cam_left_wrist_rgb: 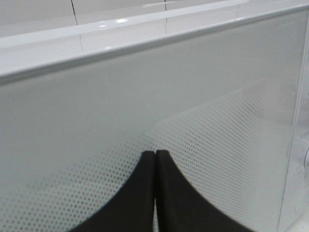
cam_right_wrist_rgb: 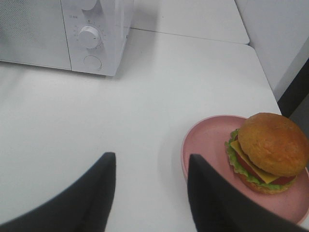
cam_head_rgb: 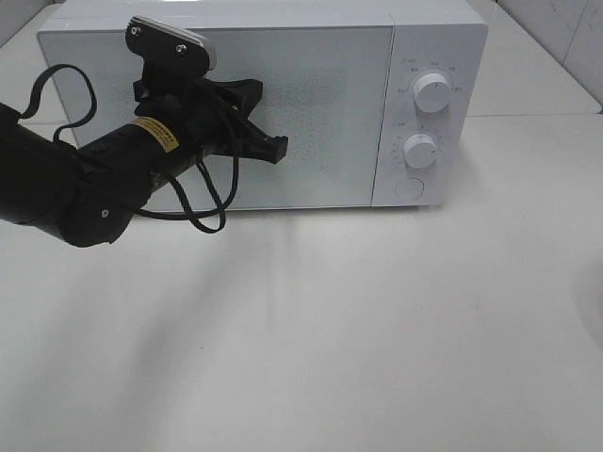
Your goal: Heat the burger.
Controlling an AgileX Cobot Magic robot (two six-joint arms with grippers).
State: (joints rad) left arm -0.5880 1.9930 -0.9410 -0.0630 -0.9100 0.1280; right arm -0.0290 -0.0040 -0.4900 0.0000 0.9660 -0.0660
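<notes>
With its fingers pressed together, the left gripper [cam_left_wrist_rgb: 155, 159] is being held against the closed microwave [cam_head_rgb: 283, 104] door, risking slipping, while the burger [cam_right_wrist_rgb: 268, 152] is sitting beside the spread right gripper [cam_right_wrist_rgb: 149, 179]

A staged test bench dressed as a kitchen. A boxy white microwave oven [cam_head_rgb: 264, 99] with a dotted glass door and two round white dials [cam_head_rgb: 431, 91] stands on a plain white counter [cam_head_rgb: 377, 330]. Glossy white wall tiles [cam_left_wrist_rgb: 38, 12] run behind it. A black robot arm with loose cables [cam_head_rgb: 85, 179] reaches across the oven door, marking a lab setup, not a lived-in home.
</notes>
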